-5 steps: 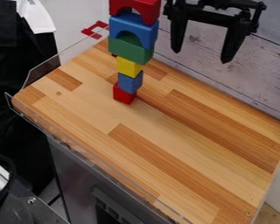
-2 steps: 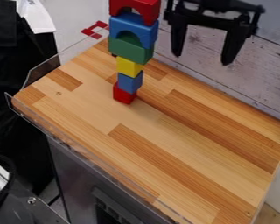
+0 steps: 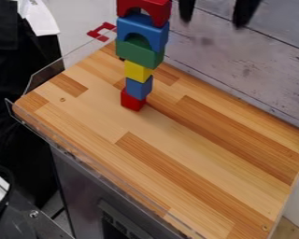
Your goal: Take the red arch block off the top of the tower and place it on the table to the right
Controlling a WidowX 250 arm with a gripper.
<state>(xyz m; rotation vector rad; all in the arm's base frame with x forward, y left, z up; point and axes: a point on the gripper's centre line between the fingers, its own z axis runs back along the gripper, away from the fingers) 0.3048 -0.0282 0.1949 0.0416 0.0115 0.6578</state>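
A wooden tabletop (image 3: pixel 186 142) of light and darker brown strips, a red cube (image 3: pixel 132 100) directly on it.

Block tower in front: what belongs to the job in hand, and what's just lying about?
Likely in the job:
gripper, jaws apart
red arch
blue arch
green arch
yellow block
blue cube
red cube

Lying about:
small red piece
white sheet

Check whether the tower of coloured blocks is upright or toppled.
Upright. The tower rises from a red cube on the wooden tabletop, its blocks stacked one above another up to the picture's top edge.
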